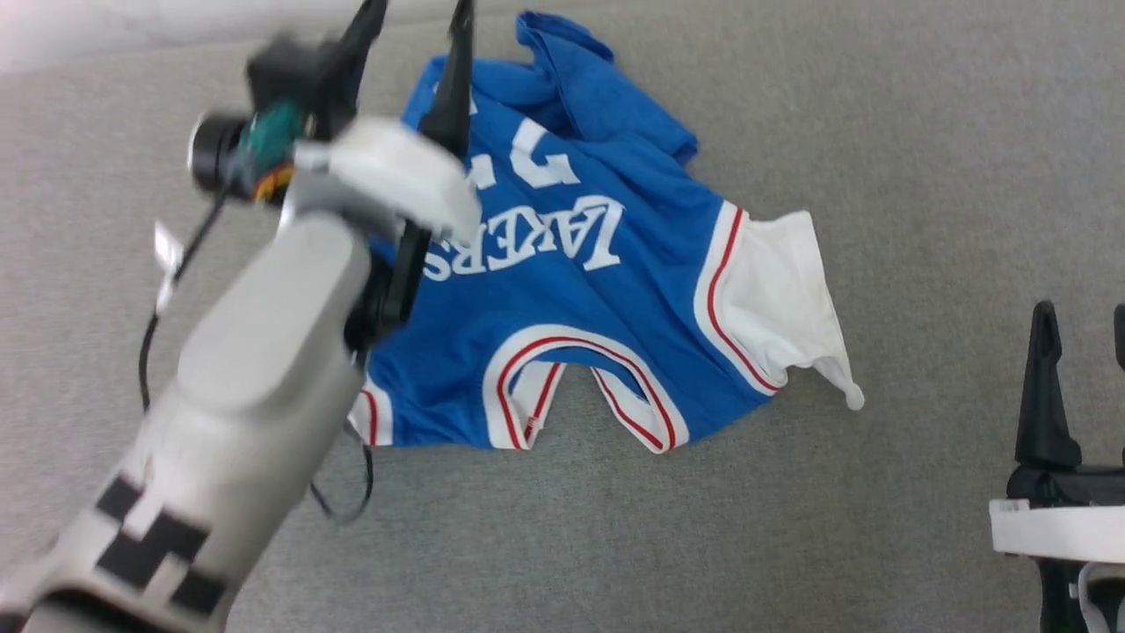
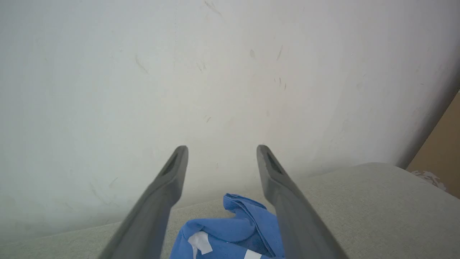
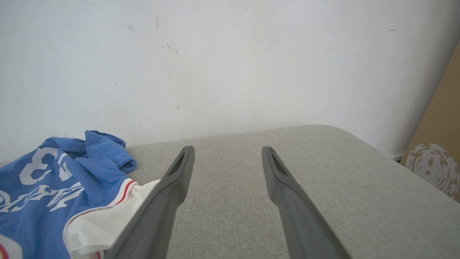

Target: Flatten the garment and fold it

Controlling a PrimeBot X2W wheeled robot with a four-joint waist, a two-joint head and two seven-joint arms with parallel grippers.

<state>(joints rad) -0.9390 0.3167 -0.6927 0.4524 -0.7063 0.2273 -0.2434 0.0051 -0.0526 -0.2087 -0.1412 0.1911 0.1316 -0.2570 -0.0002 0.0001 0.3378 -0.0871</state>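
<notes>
Pale left forearm (image 1: 255, 352) reaches up from the lower left of the head view, and it crosses the left side of the garment. A thin black cable (image 1: 343, 492) hangs from it.

A grey fabric surface (image 1: 923, 132) spreads under everything, and a scuffed white wall (image 2: 215, 72) stands behind it. A tan panel (image 3: 442, 126) leans at the wall's right end.

The garment (image 1: 598, 290) lies on the surface near the centre of the head view, print side up, with the collar (image 1: 571, 378) toward the robot. Its near part lies fairly flat. Its far hem (image 1: 606, 97) is bunched and folded over. The white "LAKERS" print (image 1: 527, 242) reads upside down, with white digits beyond it. 1 white sleeve (image 1: 773, 290) spreads out to the right, slightly crumpled.

The left gripper (image 2: 221, 149) hovers over the garment's far left part. Its 2 fingers are spread wide and grasp nothing; blue cloth shows below them.

The right gripper (image 3: 228, 149) sits at the lower right, well apart from the garment. It is also released, with bare grey surface between its fingers.
</notes>
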